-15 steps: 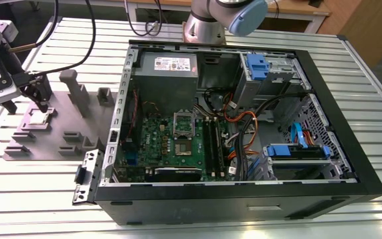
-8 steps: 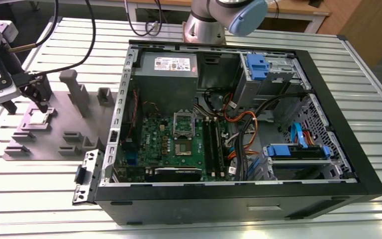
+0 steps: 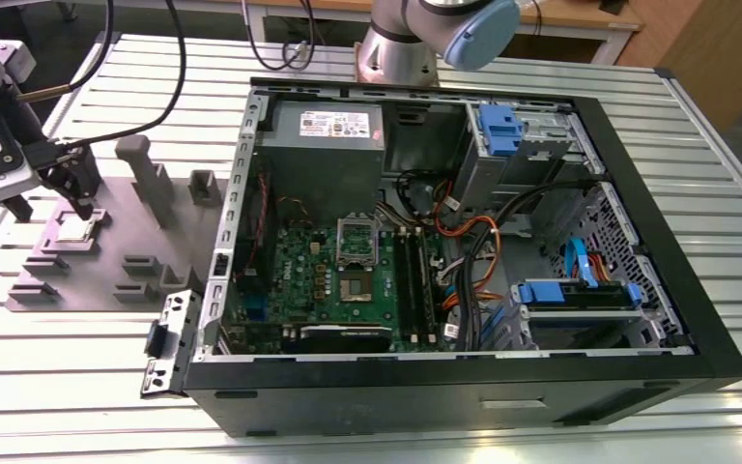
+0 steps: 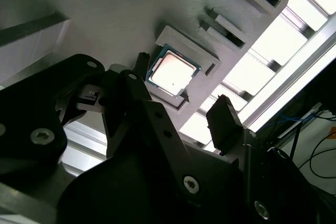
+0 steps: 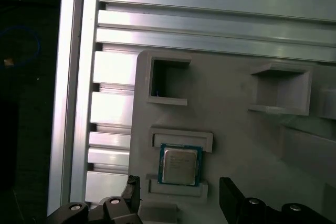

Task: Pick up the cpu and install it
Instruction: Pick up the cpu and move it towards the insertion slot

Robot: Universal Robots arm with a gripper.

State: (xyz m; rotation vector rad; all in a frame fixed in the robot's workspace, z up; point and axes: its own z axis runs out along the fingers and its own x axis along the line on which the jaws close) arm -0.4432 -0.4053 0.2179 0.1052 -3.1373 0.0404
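- On the exterior view's left, a grey fixture plate (image 3: 88, 275) with raised blocks and pockets, lying on the slotted aluminium table (image 3: 74, 387).
- In a shallow square pocket of that plate, the cpu (image 5: 180, 164), flat, silvery top up, not lifted.
- Right over the cpu, the gripper (image 4: 181, 90), jaws spread wider than the chip, one dark finger (image 4: 223, 121) to each side, closed on nothing.
- Whether clear of the plate or touching it: cannot tell.
- To the exterior view's right of the plate, an open black computer case (image 3: 410, 396), well apart from the cpu.
- Inside the case, a green motherboard (image 3: 332, 290) with a silvery socket frame (image 3: 358, 237) near its middle.
- Also inside, a grey power supply (image 3: 326, 159) at the far end, a blue drive bracket (image 3: 578, 293) and orange and black cables (image 3: 474, 242).
- Beyond the case, a silver arm joint (image 3: 474, 34) with a blue cap.
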